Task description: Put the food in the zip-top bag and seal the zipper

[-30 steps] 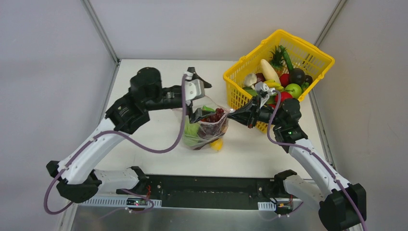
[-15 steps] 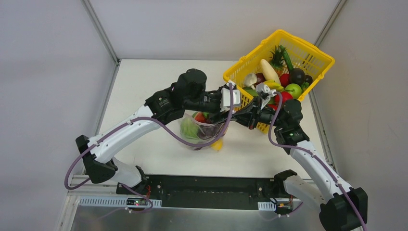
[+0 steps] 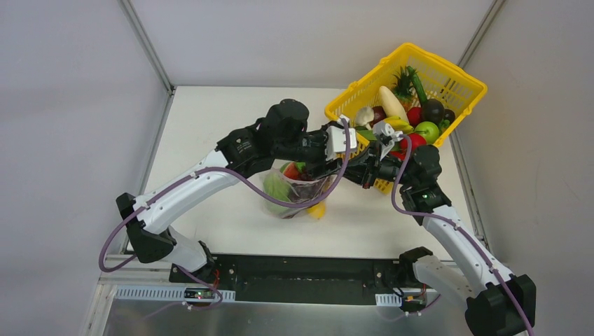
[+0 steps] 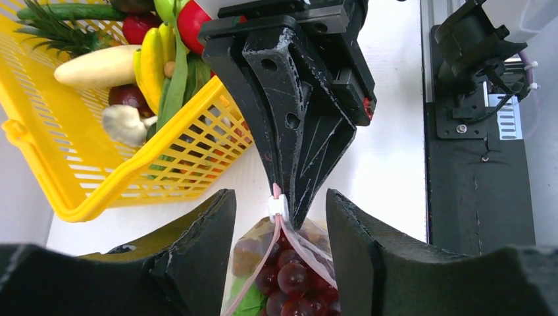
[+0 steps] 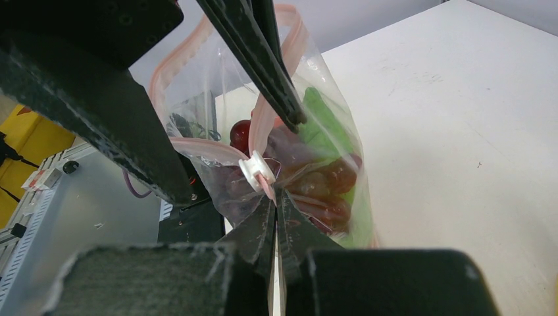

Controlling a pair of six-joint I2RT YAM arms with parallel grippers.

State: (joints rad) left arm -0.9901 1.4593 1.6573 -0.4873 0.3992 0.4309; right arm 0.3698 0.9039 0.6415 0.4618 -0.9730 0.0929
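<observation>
The surface is a plain off-white rectangular tabletop (image 3: 210,140) – matte, with a few faint scuffs. At the far right corner sits a yellow plastic lattice basket (image 3: 445,66), turned at an angle to the table edges. Roughly mid-table, a clear floppy zip-top bag (image 3: 280,197) has its bottom resting on the top, standing up rather than lying flat. A small yellow toy fruit (image 3: 316,209) sits at the bag's near right corner – can't tell if it's inside the plastic or just touching it from outside.
</observation>
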